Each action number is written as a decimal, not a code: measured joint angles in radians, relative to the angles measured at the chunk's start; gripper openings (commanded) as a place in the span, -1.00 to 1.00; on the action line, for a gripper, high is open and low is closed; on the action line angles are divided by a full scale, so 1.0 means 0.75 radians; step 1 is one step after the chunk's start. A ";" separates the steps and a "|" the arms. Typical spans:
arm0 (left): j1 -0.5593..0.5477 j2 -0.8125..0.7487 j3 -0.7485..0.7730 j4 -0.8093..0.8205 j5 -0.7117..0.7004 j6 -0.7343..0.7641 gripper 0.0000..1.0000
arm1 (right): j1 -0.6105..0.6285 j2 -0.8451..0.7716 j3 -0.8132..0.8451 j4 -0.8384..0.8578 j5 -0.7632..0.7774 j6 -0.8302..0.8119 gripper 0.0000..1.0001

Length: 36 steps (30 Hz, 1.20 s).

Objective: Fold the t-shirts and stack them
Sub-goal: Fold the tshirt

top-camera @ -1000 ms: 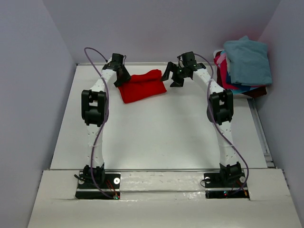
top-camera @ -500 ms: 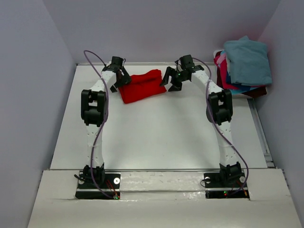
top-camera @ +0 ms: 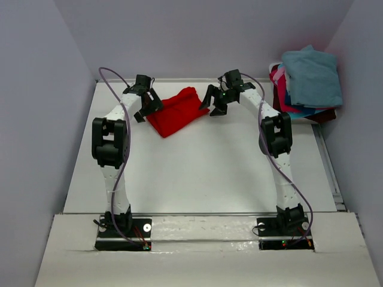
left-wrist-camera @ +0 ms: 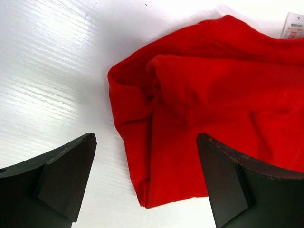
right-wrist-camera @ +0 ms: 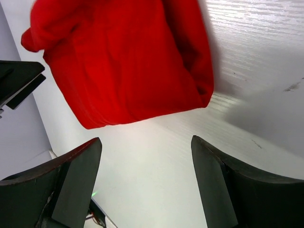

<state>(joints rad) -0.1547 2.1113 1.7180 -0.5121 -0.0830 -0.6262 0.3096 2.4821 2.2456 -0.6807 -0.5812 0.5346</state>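
**Top view.** Red t-shirt (top-camera: 175,111): a loosely folded bundle near the far edge of the table (top-camera: 197,173), left of centre and lying askew to that edge. The left gripper (top-camera: 145,105) is just beside its left end and the right gripper (top-camera: 213,101) just beside its right end. Neither grasps cloth. The stack of folded t-shirts (top-camera: 308,81) — teal on top — sits at the far right corner, well apart. Risk: if carried across by one end only, the bundle would probably fall open.

**Left wrist view.** The fingers (left-wrist-camera: 61,175) are spread wide and released, with nothing clamped. The shirt's rumpled corner lies just ahead, and a white size label (left-wrist-camera: 294,26) shows at its far side. Risk: closing here may pinch only the top layer and peel the fold apart.

**Right wrist view.** The fingers (right-wrist-camera: 71,185) are apart and empty, and the shirt's rounded end lies beyond them on the table. Risk: a low approach could shove the cloth rather than slip under it — bunching it toward the left gripper.
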 measured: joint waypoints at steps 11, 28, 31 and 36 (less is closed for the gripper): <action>-0.009 -0.044 -0.165 0.002 0.105 -0.001 0.98 | -0.001 0.000 -0.095 0.018 -0.019 0.013 0.62; -0.076 0.002 -0.037 -0.075 0.105 0.021 0.98 | 0.021 0.013 -0.078 0.082 -0.085 0.090 0.63; -0.115 0.027 -0.007 -0.093 0.106 0.040 0.98 | 0.024 0.013 -0.078 0.082 -0.089 0.090 0.63; -0.205 0.055 -0.008 -0.151 0.137 0.065 0.98 | 0.025 0.012 -0.095 0.101 -0.101 0.101 0.63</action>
<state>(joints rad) -0.3088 2.1525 1.7123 -0.6254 0.0196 -0.5774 0.3286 2.4912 2.1742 -0.6048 -0.6571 0.6106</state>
